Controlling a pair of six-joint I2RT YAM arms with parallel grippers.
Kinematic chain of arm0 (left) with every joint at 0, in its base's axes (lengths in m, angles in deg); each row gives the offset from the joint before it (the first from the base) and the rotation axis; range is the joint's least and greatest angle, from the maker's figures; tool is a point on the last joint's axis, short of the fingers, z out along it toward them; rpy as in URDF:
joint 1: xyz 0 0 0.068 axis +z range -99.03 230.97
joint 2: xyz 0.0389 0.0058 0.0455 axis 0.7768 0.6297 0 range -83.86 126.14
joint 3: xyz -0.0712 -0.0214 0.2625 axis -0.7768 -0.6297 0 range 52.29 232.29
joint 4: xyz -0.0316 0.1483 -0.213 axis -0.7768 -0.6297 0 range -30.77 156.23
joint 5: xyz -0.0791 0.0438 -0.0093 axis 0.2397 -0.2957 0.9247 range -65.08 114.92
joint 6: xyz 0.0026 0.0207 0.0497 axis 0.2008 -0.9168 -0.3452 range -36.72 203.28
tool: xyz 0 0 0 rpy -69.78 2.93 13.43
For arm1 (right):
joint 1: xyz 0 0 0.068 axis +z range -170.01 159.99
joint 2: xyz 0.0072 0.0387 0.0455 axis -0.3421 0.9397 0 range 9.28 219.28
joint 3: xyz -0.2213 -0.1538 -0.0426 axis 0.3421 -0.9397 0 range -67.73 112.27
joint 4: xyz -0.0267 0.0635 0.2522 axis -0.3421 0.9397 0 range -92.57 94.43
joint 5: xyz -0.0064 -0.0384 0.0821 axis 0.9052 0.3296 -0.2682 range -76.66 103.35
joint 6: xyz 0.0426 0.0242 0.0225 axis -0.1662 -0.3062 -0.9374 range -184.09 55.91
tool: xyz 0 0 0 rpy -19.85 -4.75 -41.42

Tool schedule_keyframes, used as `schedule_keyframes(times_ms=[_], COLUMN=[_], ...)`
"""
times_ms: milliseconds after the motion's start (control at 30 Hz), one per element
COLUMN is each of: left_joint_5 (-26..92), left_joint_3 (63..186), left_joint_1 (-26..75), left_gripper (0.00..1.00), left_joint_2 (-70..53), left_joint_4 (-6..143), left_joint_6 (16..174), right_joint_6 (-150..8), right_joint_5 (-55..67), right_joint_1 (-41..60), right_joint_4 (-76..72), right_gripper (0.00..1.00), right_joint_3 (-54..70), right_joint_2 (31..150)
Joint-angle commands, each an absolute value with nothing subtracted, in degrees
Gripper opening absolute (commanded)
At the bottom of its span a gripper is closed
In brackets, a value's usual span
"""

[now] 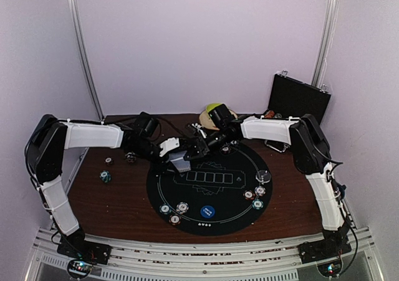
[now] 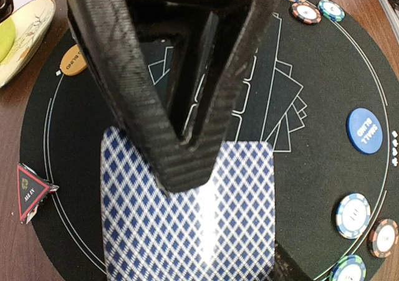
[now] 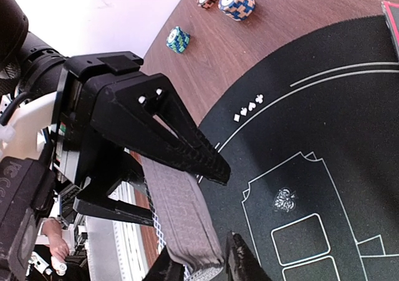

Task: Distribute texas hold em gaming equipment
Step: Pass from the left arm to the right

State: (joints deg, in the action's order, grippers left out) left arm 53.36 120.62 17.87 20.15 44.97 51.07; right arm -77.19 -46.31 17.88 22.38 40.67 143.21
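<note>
1. Poker chips, small and edge-striped (image 1: pixel 174 212), cluster on the near-left rim of the round black felt mat (image 1: pixel 230 220); a blue round disc (image 1: pixel 207 212) lies just beside them, and more striped chips (image 1: pixel 254 197) sit on the near-right rim
2. Mid-mat, left of centre: thick deck of blue-and-white diamond-backed playing cards (image 2: pixel 187 237), carried over the felt; contact with the felt cannot be told
3. Left gripper (image 3: pixel 187 194) is clamped on the deck, one finger on each long side edge, jaws open to the deck's width
4. Key relation: the deck's long axis runs out of the left fingers toward the right gripper (image 3: pixel 206 270), so the right arm is nearer the free end
5. Right fingertips stand slightly apart, one on each side of that free end; whether they press it cannot be told
6. Judgement: cards come off that end next; several may drag together
7. Farther: red triangle marker (image 2: pixel 31 190) and orange disc (image 2: pixel 73 61) at the mat's far rim; chip stacks (image 3: pixel 237 2) on the brown wooden table (image 1: pixel 118 200); cream plate holding a yellow-green round object at the back
</note>
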Motion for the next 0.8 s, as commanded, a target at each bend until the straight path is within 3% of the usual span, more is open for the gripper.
schedule_keyframes(times_ms=[0,500,667,767], left_joint_5=[56.15,55.11,55.02,54.9], left_joint_3=[121.9,122.24,122.25,122.49], left_joint_1=[17.62,17.59,17.59,17.66], left_gripper=[0.34,0.34,0.34,0.34], left_joint_2=[20.59,21.7,21.78,21.83], left_joint_4=[45.5,45.56,45.4,45.38], left_joint_6=[50.98,51.54,51.64,51.64], right_joint_6=[-75.29,-74.37,-74.86,-75.77], right_joint_5=[-41.22,-42.27,-42.51,-43.7], right_joint_1=[16.58,16.73,16.72,16.9], right_joint_4=[24.4,24.77,24.49,23.61], right_gripper=[0.23,0.14,0.3,0.35], right_joint_3=[41.86,41.26,41.4,41.43], right_joint_2=[141.49,140.21,140.62,141.09])
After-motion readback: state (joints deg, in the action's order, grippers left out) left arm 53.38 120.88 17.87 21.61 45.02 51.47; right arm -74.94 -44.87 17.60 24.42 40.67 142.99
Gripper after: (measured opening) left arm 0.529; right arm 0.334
